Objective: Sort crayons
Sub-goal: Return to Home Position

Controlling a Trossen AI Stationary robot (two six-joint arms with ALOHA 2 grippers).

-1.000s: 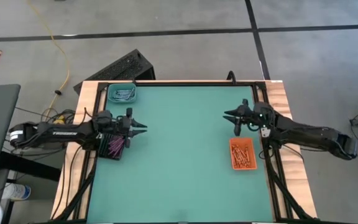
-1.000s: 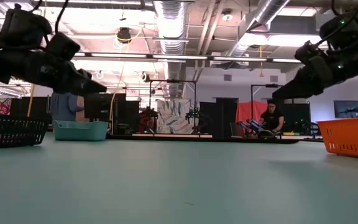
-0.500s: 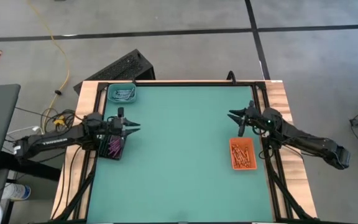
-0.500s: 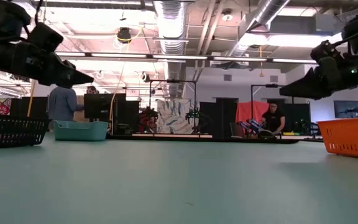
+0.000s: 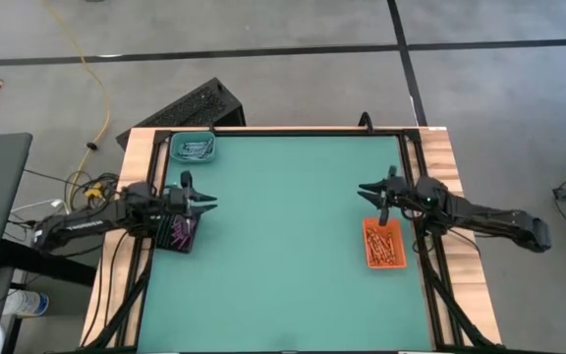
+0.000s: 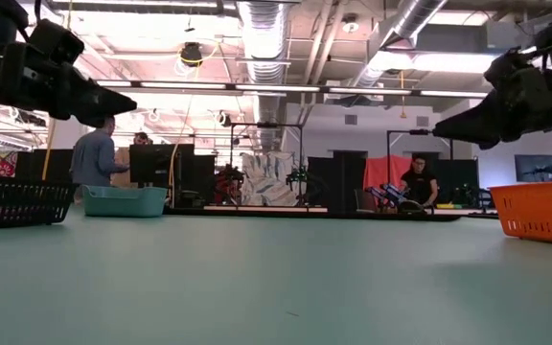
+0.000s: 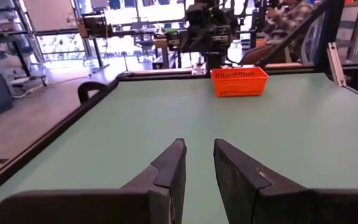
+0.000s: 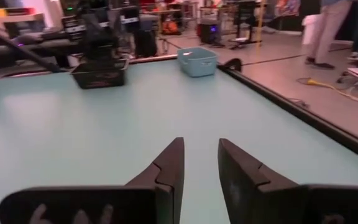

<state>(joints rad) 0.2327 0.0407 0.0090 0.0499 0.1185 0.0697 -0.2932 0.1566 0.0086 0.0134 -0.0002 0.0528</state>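
Over the last second both arms have drawn back from the middle of the counter (image 5: 283, 256) toward its side edges, and the right arm has flattened out. No loose crayon can be made out on the mat, so the sorting appears complete and the arms appear to be parking. Nearest, on the right side, the orange tray (image 5: 364, 246) holds the orange crayons (image 5: 383, 248). Slightly farther, on the left side, the black tray (image 5: 177, 249) holds the purple crayons (image 5: 181, 232). The left end effector (image 5: 209, 203) hangs raised over the black tray's far edge and touches nothing. Its wrist view shows the fingers parted by a narrow gap with nothing between them: released. The right end effector (image 5: 366, 189) hangs raised just beyond the orange tray's far end, apart from it. Its fingers are likewise slightly parted and empty, pointing across the counter at the left arm. In the far left corner, the teal tray (image 5: 173, 149) holds the pale crayons (image 5: 196, 149), well apart from both arms.
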